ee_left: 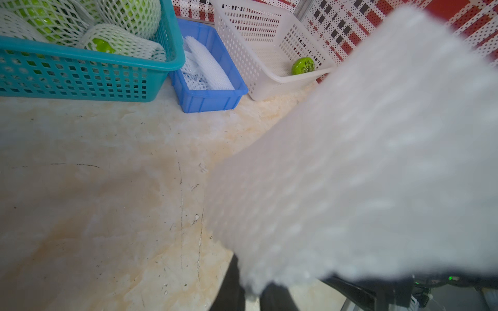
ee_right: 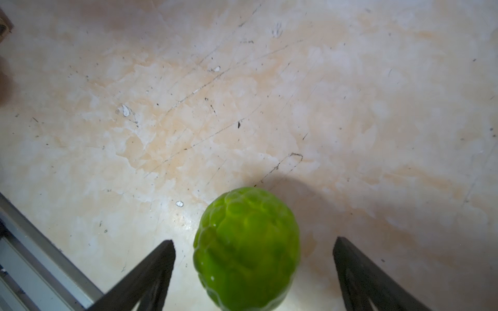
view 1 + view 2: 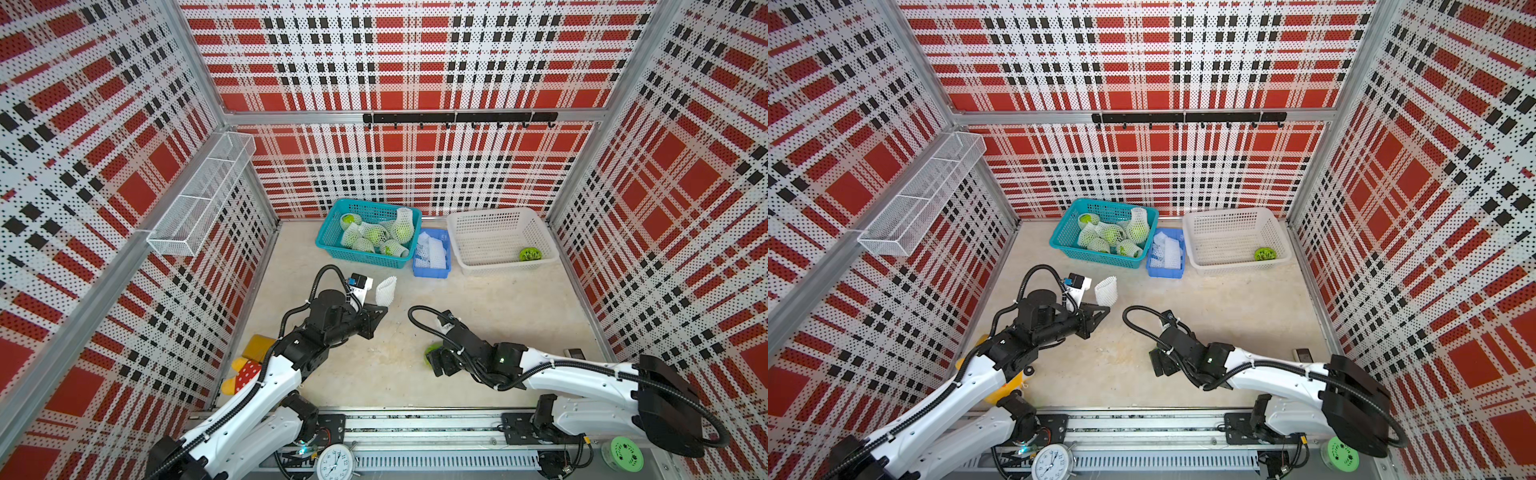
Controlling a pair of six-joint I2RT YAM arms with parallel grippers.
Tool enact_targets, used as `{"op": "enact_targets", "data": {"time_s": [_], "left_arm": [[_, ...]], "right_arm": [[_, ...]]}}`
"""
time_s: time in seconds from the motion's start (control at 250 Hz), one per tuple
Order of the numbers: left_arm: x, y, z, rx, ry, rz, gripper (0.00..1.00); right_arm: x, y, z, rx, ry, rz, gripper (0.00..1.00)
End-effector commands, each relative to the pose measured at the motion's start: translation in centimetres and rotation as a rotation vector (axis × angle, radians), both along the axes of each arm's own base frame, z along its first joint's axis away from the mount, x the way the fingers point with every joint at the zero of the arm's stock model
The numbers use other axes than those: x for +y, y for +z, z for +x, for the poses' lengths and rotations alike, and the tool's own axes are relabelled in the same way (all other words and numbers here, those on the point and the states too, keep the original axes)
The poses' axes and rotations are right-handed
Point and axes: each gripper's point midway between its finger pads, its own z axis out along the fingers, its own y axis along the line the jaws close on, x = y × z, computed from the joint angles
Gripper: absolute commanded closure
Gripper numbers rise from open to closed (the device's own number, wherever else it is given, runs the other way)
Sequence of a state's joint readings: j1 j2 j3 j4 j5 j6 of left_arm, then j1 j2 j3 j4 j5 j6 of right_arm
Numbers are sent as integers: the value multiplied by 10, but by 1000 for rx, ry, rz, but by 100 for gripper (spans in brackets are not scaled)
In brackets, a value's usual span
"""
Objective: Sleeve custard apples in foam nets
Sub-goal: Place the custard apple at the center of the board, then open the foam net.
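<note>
A bare green custard apple [image 2: 246, 247] sits on the table between the fingers of my right gripper [image 2: 253, 242]. The gripper is open, with a gap on each side of the fruit. In a top view only a green sliver of the apple [image 3: 429, 351] shows beside the right gripper [image 3: 436, 361]. My left gripper [image 3: 383, 309] is shut on the lower edge of a white foam net [image 3: 386, 291], held above the table left of centre. In the left wrist view that foam net [image 1: 363, 161] fills the right side, blurred, with the left gripper [image 1: 252, 296] pinching it.
A teal basket [image 3: 332, 245] at the back holds several sleeved custard apples [image 3: 376, 235]. Beside it a blue bin [image 3: 432, 272] holds spare foam nets. To the right is a white basket [image 3: 457, 232] with one green fruit [image 3: 530, 254]. Yellow and red toys [image 3: 249, 365] lie by the left wall.
</note>
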State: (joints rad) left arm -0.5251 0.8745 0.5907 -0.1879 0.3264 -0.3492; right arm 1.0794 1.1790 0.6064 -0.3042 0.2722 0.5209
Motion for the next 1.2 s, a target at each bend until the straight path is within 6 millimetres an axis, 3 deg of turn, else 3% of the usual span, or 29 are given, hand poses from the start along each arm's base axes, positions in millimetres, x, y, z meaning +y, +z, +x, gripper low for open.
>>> {"op": "enact_targets", "data": {"time_s": [0.0, 0.116, 0.236, 0.356, 0.532, 0.728, 0.936, 1.196], "left_arm": [[-10, 19, -2, -41, -52, -23, 86], [-24, 27, -11, -51, -143, -17, 86], [-42, 31, -22, -72, -257, 32, 88], [-60, 34, -33, -64, -345, 17, 91], [-85, 34, -50, -19, -461, -71, 91], [-102, 29, -64, 37, -556, -103, 93], [-108, 23, -62, 50, -552, -93, 93], [-109, 23, -60, 54, -529, -106, 93]], "right_arm": [[-1, 41, 13, -113, 2, 33, 5], [3, 90, 13, -221, 93, 105, 7], [6, 146, 10, -288, 225, 288, 17], [11, 177, -1, -280, 386, 436, 21], [24, 183, -17, -263, 552, 482, 25], [34, 175, -13, -256, 566, 527, 31], [39, 165, -8, -242, 553, 543, 39], [26, 164, 5, -274, 471, 516, 56]]}}
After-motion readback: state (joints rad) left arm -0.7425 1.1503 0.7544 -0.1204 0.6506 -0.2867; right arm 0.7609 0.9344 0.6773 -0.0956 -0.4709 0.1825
